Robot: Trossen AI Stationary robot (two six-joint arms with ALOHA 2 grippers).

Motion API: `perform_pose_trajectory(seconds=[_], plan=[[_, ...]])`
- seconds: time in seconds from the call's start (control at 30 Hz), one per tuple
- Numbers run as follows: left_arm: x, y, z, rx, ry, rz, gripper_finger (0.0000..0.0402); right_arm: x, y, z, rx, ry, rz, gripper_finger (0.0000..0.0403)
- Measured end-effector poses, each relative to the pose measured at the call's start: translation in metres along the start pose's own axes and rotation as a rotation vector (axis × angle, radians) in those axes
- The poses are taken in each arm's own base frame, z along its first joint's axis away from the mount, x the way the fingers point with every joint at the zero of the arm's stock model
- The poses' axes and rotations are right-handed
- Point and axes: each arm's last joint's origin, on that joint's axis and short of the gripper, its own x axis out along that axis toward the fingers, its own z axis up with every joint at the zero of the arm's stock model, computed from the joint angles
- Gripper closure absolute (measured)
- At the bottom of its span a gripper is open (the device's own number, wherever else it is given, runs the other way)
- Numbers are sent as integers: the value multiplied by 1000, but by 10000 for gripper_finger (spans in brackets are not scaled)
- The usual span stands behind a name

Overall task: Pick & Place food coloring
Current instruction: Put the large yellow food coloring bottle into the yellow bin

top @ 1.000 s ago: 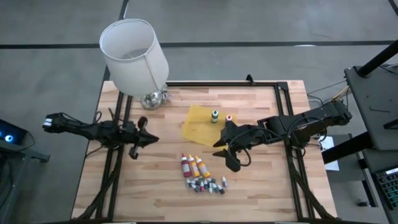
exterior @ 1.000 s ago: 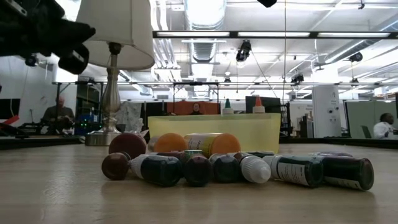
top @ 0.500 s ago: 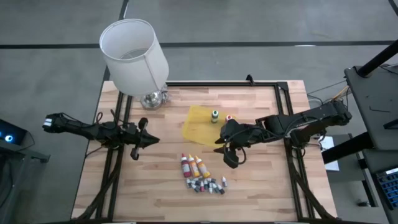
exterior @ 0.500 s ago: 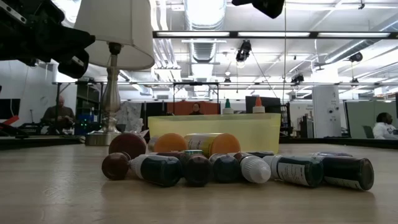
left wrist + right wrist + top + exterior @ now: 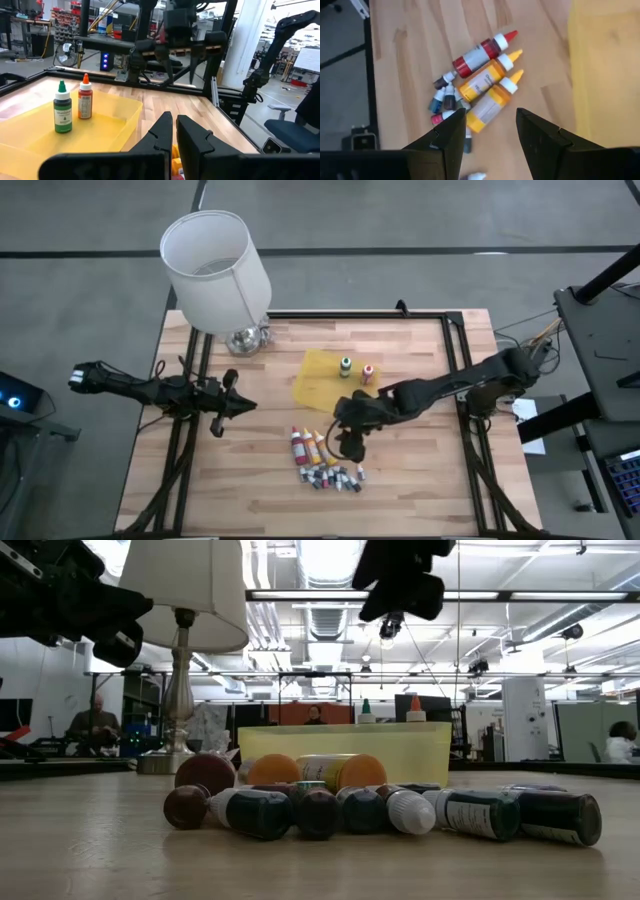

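Observation:
Three finger-length bottles lie side by side on the wood near the table's middle: red point(image 5: 297, 442), orange point(image 5: 311, 445) and yellow point(image 5: 325, 448). Several tiny vials point(image 5: 331, 477) lie on their near side. A green bottle point(image 5: 345, 367) and an orange-red one point(image 5: 367, 372) stand upright in the yellow tray point(image 5: 318, 385). My right gripper point(image 5: 350, 444) hangs open above the lying bottles, fingers pointing down. In the right wrist view it point(image 5: 491, 121) straddles the yellow bottle point(image 5: 492, 102) without touching. My left gripper point(image 5: 236, 405) waits shut on the table's left side.
A lamp with a white shade point(image 5: 215, 268) stands on its metal base point(image 5: 246, 339) at the far left corner. A black frame point(image 5: 455, 330) runs along the table's far and side edges. Bare wood lies near the left and right of the vials.
My right gripper has swung from beside the tray's near right side toward the table's left and near edge, and now stands over the lying bottles. It has come down into the low view from above. The bottles and my left arm have stayed where they were.

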Motion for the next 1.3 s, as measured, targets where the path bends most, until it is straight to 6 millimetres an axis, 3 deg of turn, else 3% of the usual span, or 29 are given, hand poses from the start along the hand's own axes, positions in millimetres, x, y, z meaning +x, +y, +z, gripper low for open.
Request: perform_pose_trajectory(seconds=[0.23, 0.87, 1.3], plan=[[0, 0, 0, -1, 0, 0, 401, 29, 11, 10, 149, 78, 30, 238], [0, 0, 0, -1, 1, 1, 401, 94, 26, 32, 348, 284, -227, 239], [0, 0, 0, -1, 1, 0, 401, 109, 24, 29, 445, 324, -348, 239]])
